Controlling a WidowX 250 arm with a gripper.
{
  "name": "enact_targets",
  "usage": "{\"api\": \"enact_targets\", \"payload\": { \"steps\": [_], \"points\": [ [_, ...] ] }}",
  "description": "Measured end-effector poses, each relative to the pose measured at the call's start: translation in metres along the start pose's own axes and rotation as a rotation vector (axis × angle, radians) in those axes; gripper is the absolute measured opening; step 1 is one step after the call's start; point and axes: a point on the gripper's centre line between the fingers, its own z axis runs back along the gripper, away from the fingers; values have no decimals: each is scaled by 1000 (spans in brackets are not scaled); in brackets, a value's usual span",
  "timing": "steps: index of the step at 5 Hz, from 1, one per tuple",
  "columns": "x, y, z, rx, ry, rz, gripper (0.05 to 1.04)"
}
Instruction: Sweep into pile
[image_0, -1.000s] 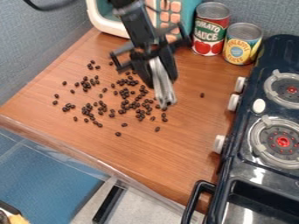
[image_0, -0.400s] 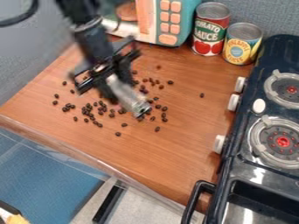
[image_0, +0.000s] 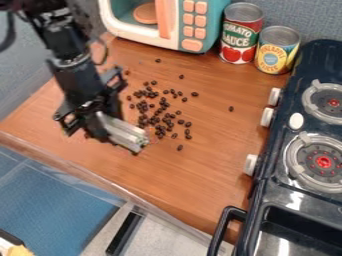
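Wooden counter: black gripper over the left side in view, closed on a silver tool, tip just beside dark beans, which lie in a loose mid-counter cluster, one well apart toward the stove.

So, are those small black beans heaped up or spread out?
Spread out: the beans lie scattered on the brown wooden counter, one off toward the black stove.

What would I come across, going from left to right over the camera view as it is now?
The robot's gripper → the main cluster of small dark beans → the red can → the yellow can → the stove burner nearest the cans
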Motion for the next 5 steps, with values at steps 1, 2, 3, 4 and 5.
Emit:
{"api": "enact_targets", "payload": {
  "steps": [1,2,3,4,5],
  "points": [
    [16,11,-3,-16,-33,146,387],
    [33,13,-10,-60,-46,247,387],
    [40,13,-24,-49,-59,261,387],
    [44,10,-33,-15,-76,216,387],
    [41,11,-43,24,-96,152,387]
  ]
}}
